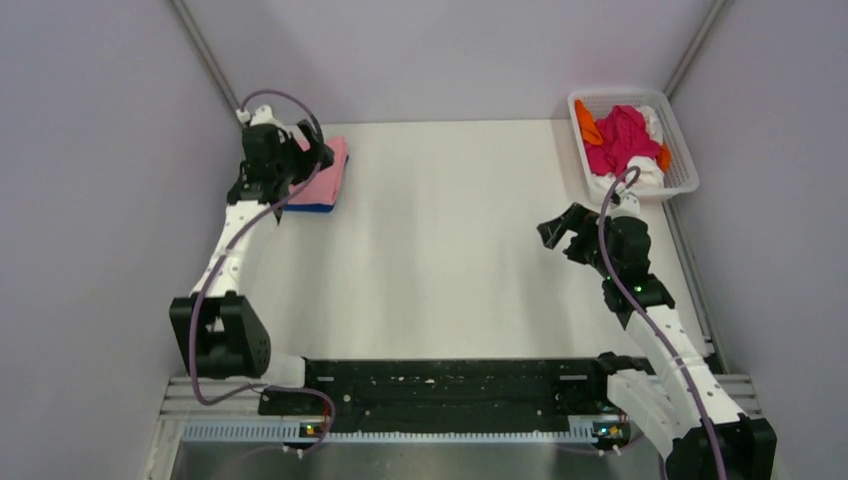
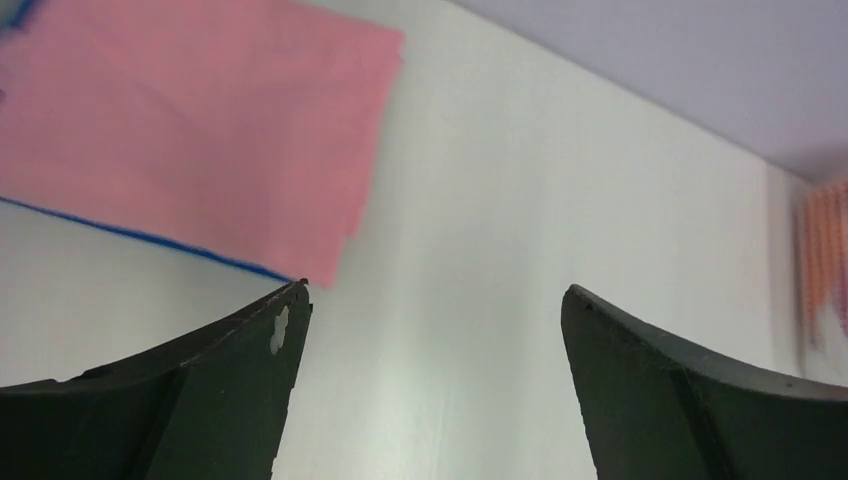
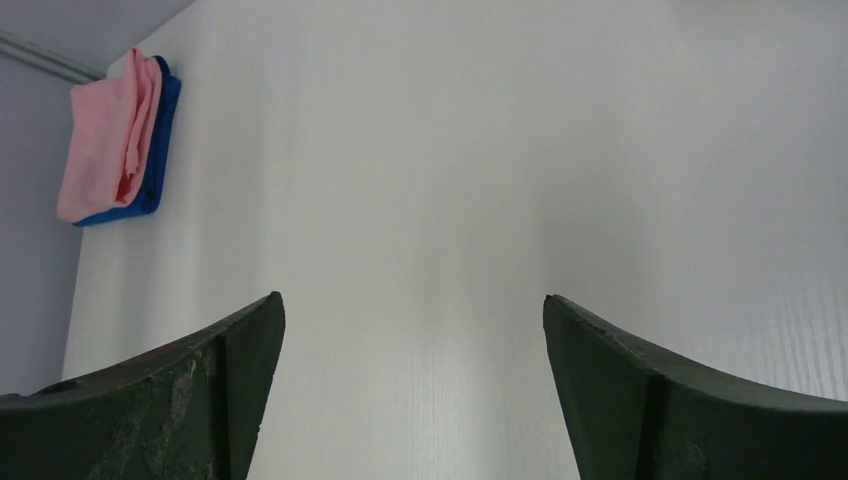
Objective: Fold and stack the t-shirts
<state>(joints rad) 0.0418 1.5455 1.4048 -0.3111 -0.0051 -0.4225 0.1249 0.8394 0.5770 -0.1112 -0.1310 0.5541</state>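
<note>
Folded pink t-shirt (image 1: 328, 170) sits squarely on the royal blue t-shirt (image 1: 312, 207), a neat stack lying well across the table (image 1: 450, 250) from the basket (image 1: 682, 160), along the same far side. Left gripper (image 2: 433, 290) hovers by that stack, fingers spread wide, nothing between them. Right gripper (image 1: 562, 232) hangs over bare tabletop just on the near side of the basket, jaws likewise apart and empty. Inside the basket: a crumpled magenta t-shirt (image 1: 620, 140) on top, an orange t-shirt (image 1: 587, 128) peeking out at the side, a white t-shirt (image 1: 648, 172) underneath.
</note>
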